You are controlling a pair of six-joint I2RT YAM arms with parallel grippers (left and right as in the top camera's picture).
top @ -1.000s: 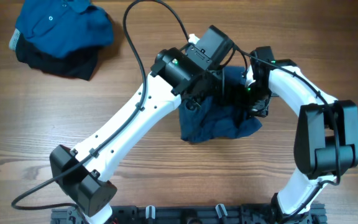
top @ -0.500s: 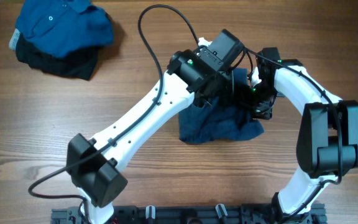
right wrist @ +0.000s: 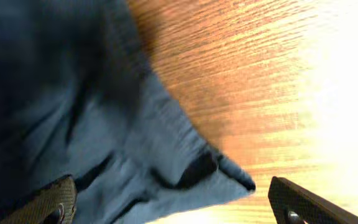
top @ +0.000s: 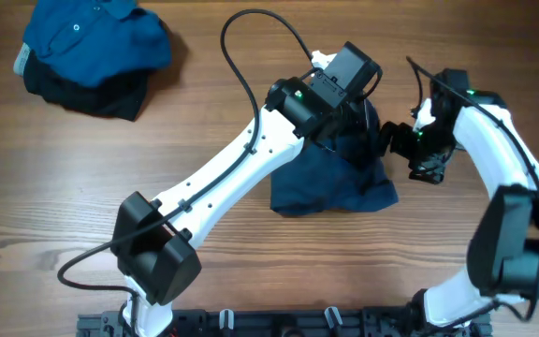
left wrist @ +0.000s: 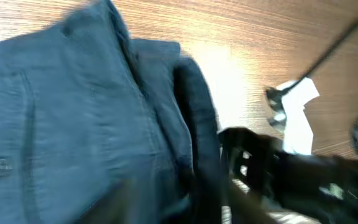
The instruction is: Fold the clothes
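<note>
A crumpled dark blue garment (top: 326, 183) lies at mid-table. My left gripper (top: 358, 120) hovers over its upper right edge. In the blurred left wrist view the blue garment (left wrist: 73, 106) fills the left side, and my left gripper (left wrist: 179, 205) has its fingers apart, with a dark fold of cloth running between them. My right gripper (top: 393, 140) is just right of the garment, off the cloth. In the right wrist view my right gripper (right wrist: 173, 208) is wide open, and a corner of the garment (right wrist: 229, 177) lies loose between its fingers.
A stack of folded clothes (top: 92, 51), blue over black, sits at the far left corner. The left arm's cable (top: 251, 56) loops above the table. In the left wrist view the right arm (left wrist: 291, 174) shows close by on the right.
The left gripper moved right and away along the garment's top edge, and its jaws have come apart. The right arm drew back to the right, off the cloth.
</note>
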